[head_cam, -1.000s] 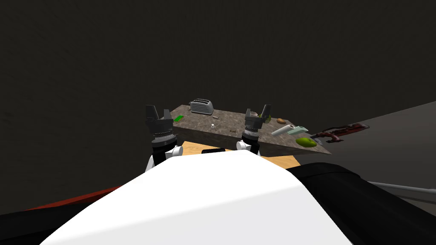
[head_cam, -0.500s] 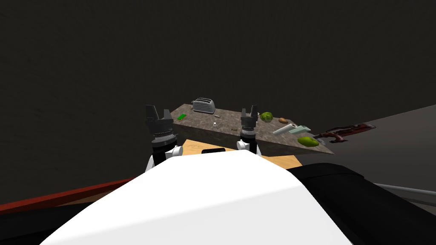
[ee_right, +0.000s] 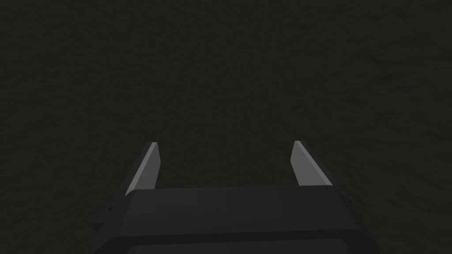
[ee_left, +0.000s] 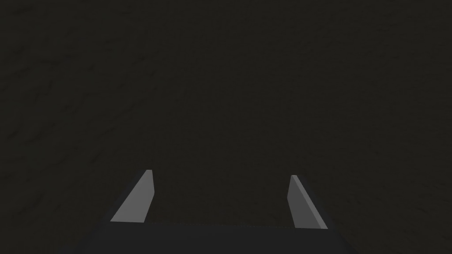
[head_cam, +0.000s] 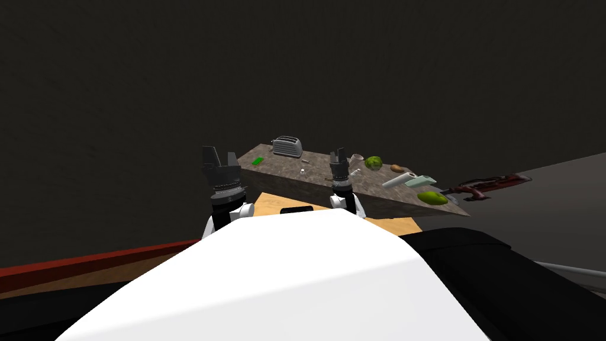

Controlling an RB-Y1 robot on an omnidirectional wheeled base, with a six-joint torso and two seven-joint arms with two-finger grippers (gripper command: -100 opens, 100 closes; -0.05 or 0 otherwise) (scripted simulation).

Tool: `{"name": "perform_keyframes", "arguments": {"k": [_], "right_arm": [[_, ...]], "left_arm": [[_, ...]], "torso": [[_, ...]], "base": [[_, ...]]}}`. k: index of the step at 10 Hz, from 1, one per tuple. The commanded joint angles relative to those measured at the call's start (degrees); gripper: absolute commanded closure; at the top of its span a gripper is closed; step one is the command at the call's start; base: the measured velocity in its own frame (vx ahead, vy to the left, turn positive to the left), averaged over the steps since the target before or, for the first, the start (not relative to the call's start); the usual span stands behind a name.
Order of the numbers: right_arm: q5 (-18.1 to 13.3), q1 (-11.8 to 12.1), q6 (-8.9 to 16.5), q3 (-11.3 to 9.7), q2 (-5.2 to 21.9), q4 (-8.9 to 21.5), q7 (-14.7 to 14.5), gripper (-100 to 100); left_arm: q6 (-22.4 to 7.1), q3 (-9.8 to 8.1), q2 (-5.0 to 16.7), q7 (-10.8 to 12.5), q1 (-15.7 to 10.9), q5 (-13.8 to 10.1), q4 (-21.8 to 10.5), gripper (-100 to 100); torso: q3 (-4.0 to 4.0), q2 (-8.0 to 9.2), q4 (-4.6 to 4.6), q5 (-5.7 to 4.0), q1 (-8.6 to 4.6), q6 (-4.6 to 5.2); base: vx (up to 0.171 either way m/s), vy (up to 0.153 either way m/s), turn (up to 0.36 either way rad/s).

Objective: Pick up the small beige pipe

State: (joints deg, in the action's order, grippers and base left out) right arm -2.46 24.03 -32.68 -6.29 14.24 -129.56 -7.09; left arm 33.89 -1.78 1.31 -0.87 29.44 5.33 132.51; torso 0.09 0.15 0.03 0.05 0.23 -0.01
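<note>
In the head view a stone-topped counter [head_cam: 284, 177] stands ahead of me. On its right part lies a pale beige tube [head_cam: 397, 179] next to a pale green tube [head_cam: 419, 180], and the pipe, a small beige piece, lies just in front of the toaster. My right gripper [head_cam: 337, 155] reaches over the counter's middle, right of the pipe and apart from it, and its fingers are open. Its wrist view has the right gripper [ee_right: 225, 142] open against a flat dark surface. My left gripper [head_cam: 220, 157] is raised off the counter's left corner. In its own view the left gripper [ee_left: 220, 173] is open and holds nothing.
Also on the counter are a grey toaster [head_cam: 287, 146] at the back, a flat green card [head_cam: 257, 160], a leafy green ball [head_cam: 373, 162], a brown lump [head_cam: 396, 168] and a green fruit [head_cam: 432, 198]. A dark red object [head_cam: 488, 185] lies off its right end.
My right arm has stretched forward and leftward over the counter, so its gripper looks smaller. The whole head view has shifted slightly. The left arm has stayed put.
</note>
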Motion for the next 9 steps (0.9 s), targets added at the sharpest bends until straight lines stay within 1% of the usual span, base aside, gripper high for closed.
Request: {"name": "perform_keyframes", "arguments": {"k": [1,2,3,4,5,6,7,8,9], "right_arm": [[-1.77,-2.16,0.26,-0.85,2.86,2.72,-1.18,-100],[-1.77,-2.16,0.26,-0.85,3.95,2.72,-1.18,-100],[-2.94,-3.43,0.61,-1.3,5.9,4.33,-1.82,-100],[-2.94,-3.43,0.61,-1.3,6.71,4.33,-1.82,-100],[-4.18,-4.69,0.96,-1.77,8.84,6.1,-2.43,-100],[-4.18,-4.69,0.96,-1.77,9.57,6.1,-2.43,-100],[-5.47,-5.93,1.33,-2.26,11.64,8.0,-3.0,-100],[-5.47,-5.93,1.33,-2.26,12.52,8.0,-3.0,-100],[-6.81,-7.12,1.69,-2.79,14.73,10.05,-3.51,-100]], "left_arm": [[0.0,0.0,0.0,0.0,0.0,0.0,0.0,0],[0.0,0.0,0.0,0.0,0.0,0.0,0.0,0],[0.0,0.0,0.0,0.0,0.0,0.0,0.0,0],[0.0,0.0,0.0,0.0,0.0,0.0,0.0,0],[0.0,0.0,0.0,0.0,0.0,0.0,0.0,0],[0.0,0.0,0.0,0.0,0.0,0.0,0.0,0],[0.0,0.0,0.0,0.0,0.01,0.0,0.0,0],[0.0,0.0,0.0,0.0,0.0,0.0,0.0,0],[0.0,0.0,0.0,0.0,0.01,0.0,0.0,0]], "torso": [[0.0,0.0,0.0,0.0,0.0,0.0],[0.0,0.01,0.0,0.02,0.09,-0.02],[-0.01,-0.01,0.0,0.01,0.01,0.02],[-0.01,-0.01,0.0,0.0,0.01,0.0],[-0.02,-0.03,-0.01,0.0,-0.05,0.02],[-0.04,-0.07,-0.01,-0.01,-0.04,0.0],[-0.05,-0.09,-0.02,-0.01,-0.07,0.02],[-0.05,-0.09,-0.02,0.0,-0.01,0.0],[-0.05,-0.08,-0.02,0.0,-0.03,0.02]], "base": [[-0.047,0.089,0.137],[-0.034,0.064,0.033],[-0.037,0.067,0.073],[-0.028,0.051,0.037],[-0.019,0.054,0.079],[-0.012,0.048,0.052],[-0.02,0.069,0.118],[-0.016,0.059,0.055],[-0.007,0.063,0.097]]}}
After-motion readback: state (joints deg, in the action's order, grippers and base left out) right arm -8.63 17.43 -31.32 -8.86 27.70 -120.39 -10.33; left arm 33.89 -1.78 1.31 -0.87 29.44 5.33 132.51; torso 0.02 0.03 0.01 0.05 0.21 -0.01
